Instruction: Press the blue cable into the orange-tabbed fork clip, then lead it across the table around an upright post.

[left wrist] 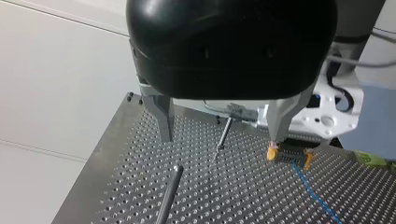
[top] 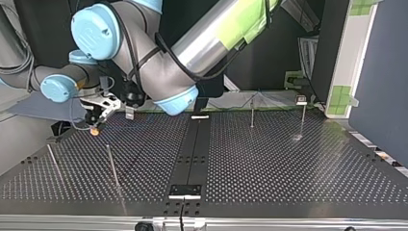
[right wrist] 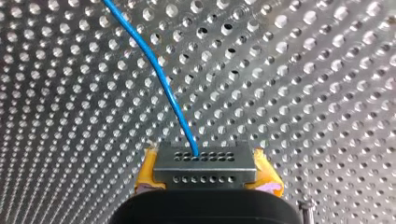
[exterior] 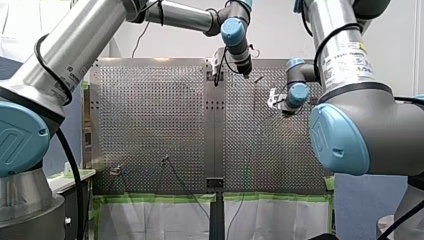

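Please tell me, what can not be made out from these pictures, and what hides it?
Blue cable, right wrist view: its end is covered by a metal block, so its seating is hidden.
Same cable, left wrist view: cut off by the picture's edge.
Front and top views: the cable is too thin to trace.
My right gripper, top view: too small to tell open or shut.

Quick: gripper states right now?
Left gripper: open, empty.
Right gripper: closed, holding the metal block at the cable's end between its pads.

Silver arms point(exterior: 85, 40) carry pale-blue caps point(exterior: 340, 140) and black cables point(exterior: 75, 170).
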Controlling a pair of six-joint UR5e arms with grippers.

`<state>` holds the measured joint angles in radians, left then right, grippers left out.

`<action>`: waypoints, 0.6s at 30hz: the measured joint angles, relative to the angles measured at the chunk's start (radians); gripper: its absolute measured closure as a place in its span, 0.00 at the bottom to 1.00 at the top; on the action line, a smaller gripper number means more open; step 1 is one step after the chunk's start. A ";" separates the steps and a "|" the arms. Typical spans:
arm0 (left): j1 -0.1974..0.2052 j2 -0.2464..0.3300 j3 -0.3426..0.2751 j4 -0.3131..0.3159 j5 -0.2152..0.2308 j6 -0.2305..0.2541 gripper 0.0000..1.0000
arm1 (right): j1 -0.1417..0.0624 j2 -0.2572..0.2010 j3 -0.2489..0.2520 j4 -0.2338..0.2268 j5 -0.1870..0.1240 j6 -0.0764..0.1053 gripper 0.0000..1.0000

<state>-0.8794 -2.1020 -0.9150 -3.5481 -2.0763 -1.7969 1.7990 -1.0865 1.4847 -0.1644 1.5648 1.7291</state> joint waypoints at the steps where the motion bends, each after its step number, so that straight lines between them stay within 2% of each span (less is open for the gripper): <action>1: 0.000 0.000 0.000 0.000 0.000 -0.001 0.02 | -0.002 -0.007 0.006 0.007 0.000 -0.001 1.00; 11: 0.005 0.000 0.000 -0.014 0.000 -0.013 0.02 | -0.005 -0.085 0.076 0.035 0.000 -0.009 1.00; 18: 0.011 0.000 0.000 -0.030 0.001 -0.043 0.02 | 0.000 -0.147 0.056 0.053 -0.015 -0.009 1.00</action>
<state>-0.8688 -2.1021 -0.9152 -3.5781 -2.0755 -1.8397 1.7993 -1.2331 1.5407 -0.1114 1.5501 1.7199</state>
